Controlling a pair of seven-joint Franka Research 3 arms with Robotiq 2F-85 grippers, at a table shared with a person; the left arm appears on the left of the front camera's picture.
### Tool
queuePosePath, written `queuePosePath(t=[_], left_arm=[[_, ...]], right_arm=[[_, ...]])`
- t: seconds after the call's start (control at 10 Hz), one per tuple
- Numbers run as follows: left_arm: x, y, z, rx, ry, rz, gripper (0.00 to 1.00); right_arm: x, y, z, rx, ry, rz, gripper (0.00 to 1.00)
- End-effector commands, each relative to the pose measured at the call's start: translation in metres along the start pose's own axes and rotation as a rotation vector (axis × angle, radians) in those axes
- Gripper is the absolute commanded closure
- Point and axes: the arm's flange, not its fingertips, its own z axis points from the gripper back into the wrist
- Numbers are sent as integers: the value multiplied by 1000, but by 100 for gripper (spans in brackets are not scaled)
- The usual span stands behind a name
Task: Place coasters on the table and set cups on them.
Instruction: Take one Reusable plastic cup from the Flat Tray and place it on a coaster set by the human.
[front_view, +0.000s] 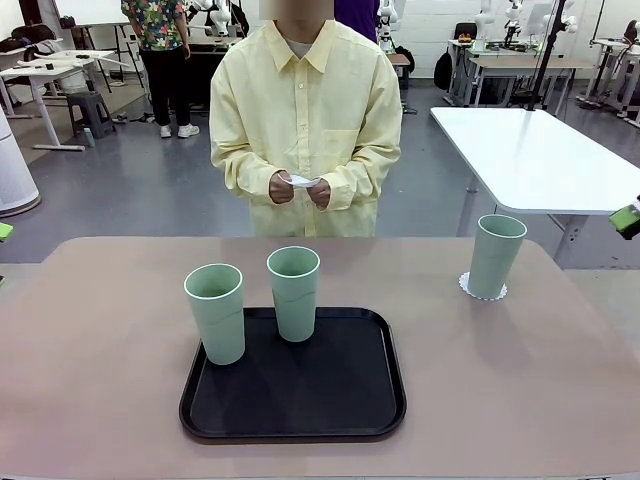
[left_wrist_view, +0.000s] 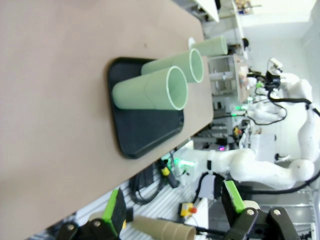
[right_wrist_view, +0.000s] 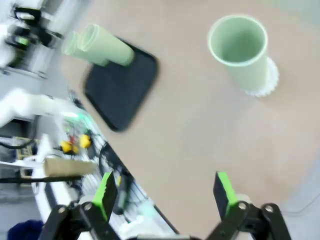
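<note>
One cup (front_view: 495, 255) sits on its coaster (front_view: 470, 288), right of frame; two cups (front_view: 215, 312) wait on the tray (front_view: 340, 390), centre. Left pincer (left_wrist_view: 175, 202) and right pincer (right_wrist_view: 164, 191) hang released, empty. I'd wait till the person's hands (front_view: 300, 190) lay another coaster (front_view: 303, 181) flat, then grip mid-cup.

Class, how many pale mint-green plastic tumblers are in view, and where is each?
3. Two tumblers stand on the black rounded-square tray, one at its left edge, one farther back; the third stands on a white lacy coaster at the robot's right.
</note>
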Motion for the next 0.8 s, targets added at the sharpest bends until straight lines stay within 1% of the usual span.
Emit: queuePosePath(t=[0.0,0.1,0.3,0.4,0.5,0.7], left_arm=[[-2,2,1,-3,0,-14,0],[-2,2,1,-3,0,-14,0],[-2,2,1,-3,0,-14,0],[-2,2,1,-3,0,-14,0],[-2,2,1,-3,0,-14,0],[-2,2,1,-3,0,-14,0]], right_arm=[[-19,-29,-14,549,-224,71,0],[-34,-37,-17,622,-246,77,0],[-59,-67,-18,709,-302,-53,0],[-69,-76,-21,745,-232,-61,0],[-79,-85,-21,759,-189,-77,0],[-101,-103,-18,678,-230,-237,0]])
